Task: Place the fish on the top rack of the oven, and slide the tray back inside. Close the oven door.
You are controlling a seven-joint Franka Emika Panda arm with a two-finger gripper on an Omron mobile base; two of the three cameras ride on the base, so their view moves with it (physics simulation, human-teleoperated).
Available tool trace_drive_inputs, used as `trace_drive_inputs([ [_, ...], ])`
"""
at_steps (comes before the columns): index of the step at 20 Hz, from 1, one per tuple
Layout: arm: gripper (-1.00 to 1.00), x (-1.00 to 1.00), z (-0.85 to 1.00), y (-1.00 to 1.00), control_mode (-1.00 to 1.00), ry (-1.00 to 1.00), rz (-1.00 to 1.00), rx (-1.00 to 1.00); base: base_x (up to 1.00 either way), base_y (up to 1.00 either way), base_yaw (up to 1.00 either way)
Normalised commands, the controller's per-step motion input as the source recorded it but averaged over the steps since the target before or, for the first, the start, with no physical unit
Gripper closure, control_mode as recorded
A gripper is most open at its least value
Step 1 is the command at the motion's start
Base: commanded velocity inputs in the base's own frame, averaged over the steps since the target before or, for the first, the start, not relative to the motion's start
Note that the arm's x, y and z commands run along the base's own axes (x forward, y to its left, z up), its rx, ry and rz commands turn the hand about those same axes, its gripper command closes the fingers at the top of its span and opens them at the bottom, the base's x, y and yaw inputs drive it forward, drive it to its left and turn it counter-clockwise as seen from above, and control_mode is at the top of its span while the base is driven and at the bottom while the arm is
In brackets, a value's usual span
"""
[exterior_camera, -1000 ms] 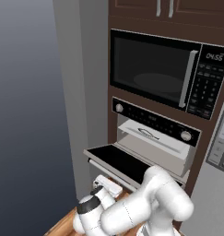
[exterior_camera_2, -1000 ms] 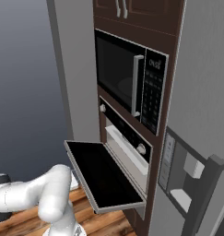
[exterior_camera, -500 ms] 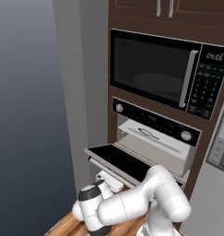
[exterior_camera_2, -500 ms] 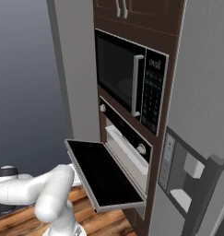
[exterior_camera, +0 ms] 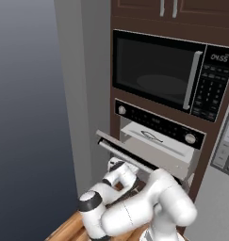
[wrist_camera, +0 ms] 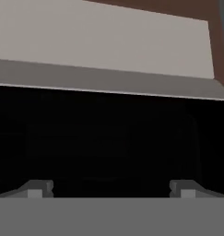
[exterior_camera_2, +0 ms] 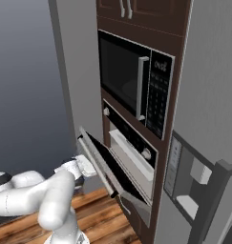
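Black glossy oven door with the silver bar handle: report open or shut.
Partly open: the black oven door tilts away from the oven front, the pale cavity showing above its handle edge.

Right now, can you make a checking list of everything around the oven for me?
Surface: wooden floor under the robot; no counter seen.
Oven: black control strip with silver knobs, cavity open.
Oven door: partly raised, tilted, not shut.
Top rack: pale sheet inside the cavity, with a dim curved shape on it, too small to name.
Clutter: nothing seen.
End effector: open, empty, just below the door's front edge; whether it touches the door cannot be told.
Cables: nothing seen.
Surroundings: black microwave with keypad above the oven, brown cabinet doors on top, grey panel with a dispenser recess beside it.
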Motion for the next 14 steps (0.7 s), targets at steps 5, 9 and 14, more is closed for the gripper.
trace_drive_inputs([
  [5,-1.0,0.68,0.61,-1.0,-1.0,-0.02,-0.03,-0.21,0.0,0.0,0.0],
  [9,-1.0,0.97,0.13,-1.0,-1.0,0.0,0.0,-0.05,0.0,0.0,0.0],
  [14,-1.0,1.0,-0.19,-1.0,-1.0,0.11,0.0,0.0,0.0,0.0,0.0],
])
